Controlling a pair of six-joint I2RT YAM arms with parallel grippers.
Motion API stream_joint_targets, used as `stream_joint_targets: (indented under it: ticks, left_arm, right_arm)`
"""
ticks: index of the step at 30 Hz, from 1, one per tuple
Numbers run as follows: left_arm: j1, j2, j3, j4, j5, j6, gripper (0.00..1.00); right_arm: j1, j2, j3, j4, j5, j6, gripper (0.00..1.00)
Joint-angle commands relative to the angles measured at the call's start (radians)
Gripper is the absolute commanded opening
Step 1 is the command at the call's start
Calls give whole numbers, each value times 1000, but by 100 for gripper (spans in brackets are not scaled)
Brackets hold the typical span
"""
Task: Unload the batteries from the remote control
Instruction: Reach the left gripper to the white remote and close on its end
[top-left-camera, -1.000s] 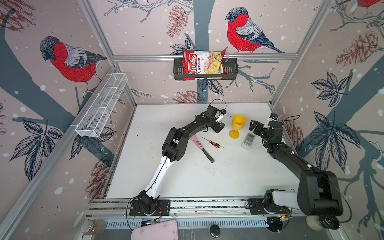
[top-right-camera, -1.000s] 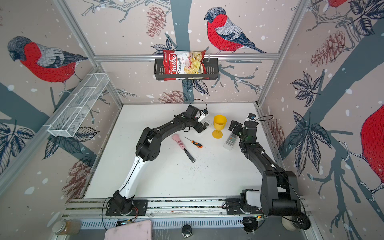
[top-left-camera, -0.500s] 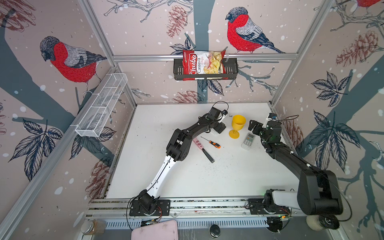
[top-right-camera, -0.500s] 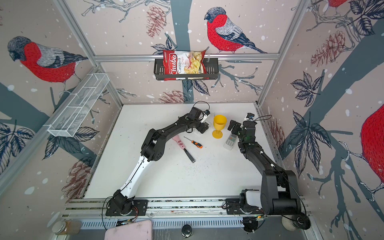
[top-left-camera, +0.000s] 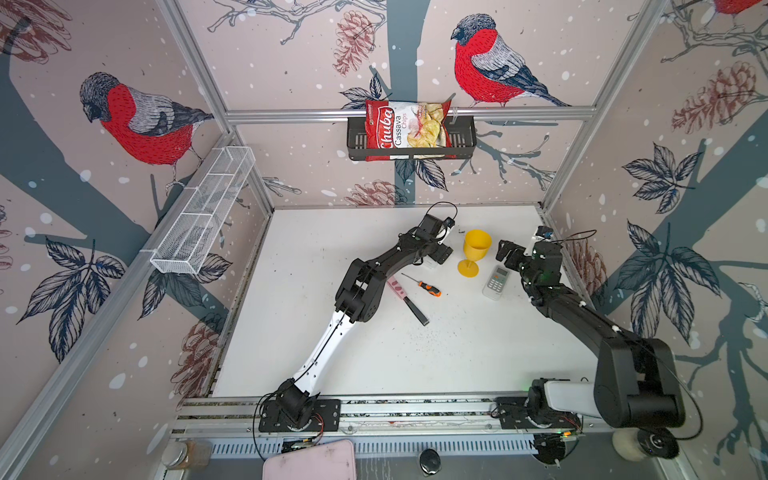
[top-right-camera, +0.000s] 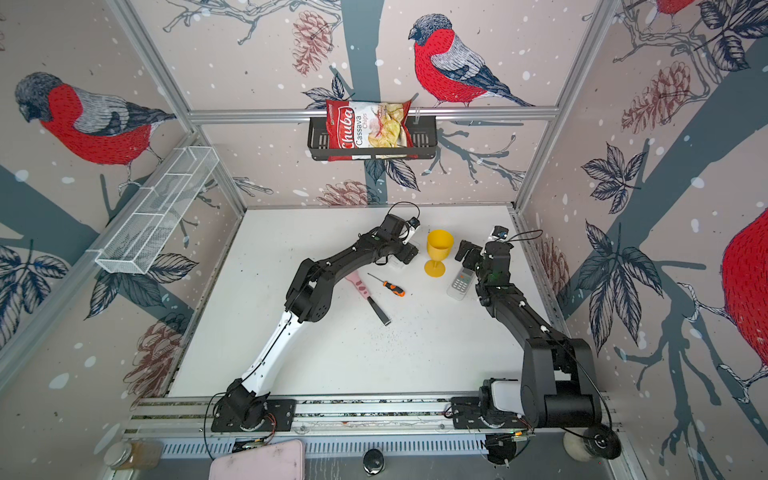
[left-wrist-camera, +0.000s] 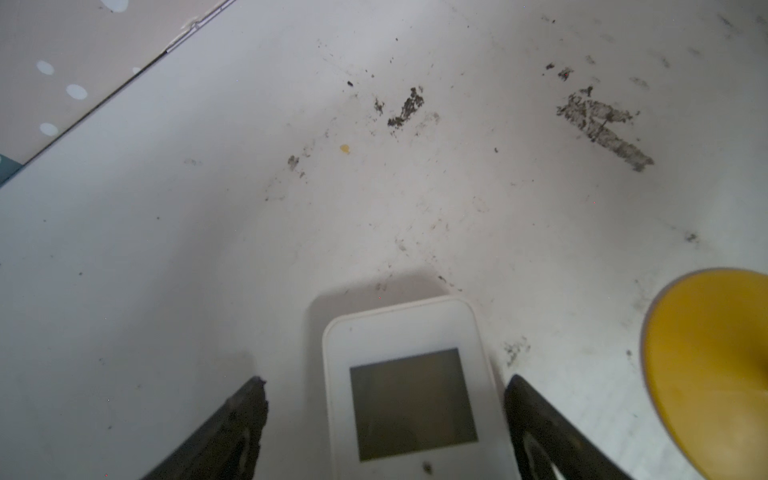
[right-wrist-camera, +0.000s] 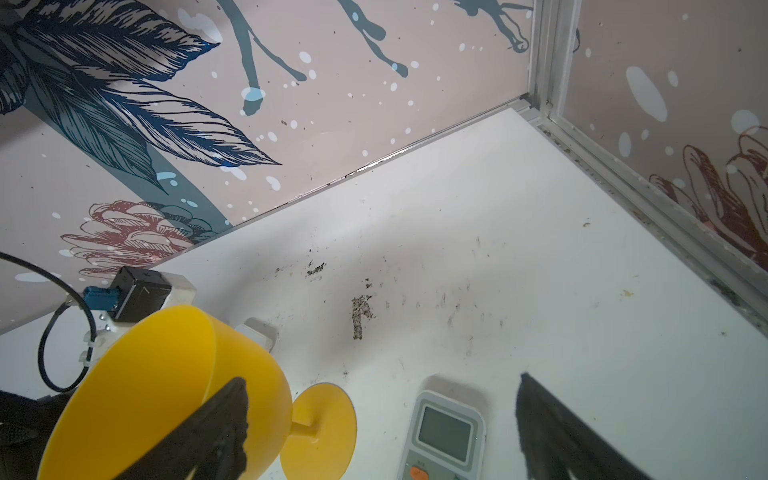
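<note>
Left claw (left-wrist-camera: 386, 379) released astride white remote (left-wrist-camera: 409, 395) | right claw (right-wrist-camera: 381, 378) released | table (left-wrist-camera: 166, 249) white, scuffed | walls (top-left-camera: 299, 158) bird-patterned

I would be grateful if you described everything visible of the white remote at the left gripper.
The white remote looks like smooth plastic, with rounded corners and a grey, unlit square screen. It lies flat on the table, screen up, between the left gripper's open fingers; whether they touch it is unclear.

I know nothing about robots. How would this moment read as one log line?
left gripper: open around white remote | right gripper: open, by grey remote | batteries: none visible
</note>
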Motion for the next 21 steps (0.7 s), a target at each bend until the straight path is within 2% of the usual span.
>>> stream_joint_targets:
  ticks: [1, 4, 12, 21]
  left_arm:
    - [0, 7, 11, 23, -17, -23, 83]
    - [-1, 8, 13, 23, -19, -38, 79]
    - [0, -14, 2, 16, -40, -52, 59]
    - [-1, -143, -99, 66, -18, -49, 49]
  right_arm:
    - [9, -2, 1, 23, 21, -5, 100]
    - [14, -2, 3, 20, 31, -9, 100]
    - [21, -8, 6, 12, 40, -11, 100]
    - [22, -30, 10, -3, 23, -4, 99]
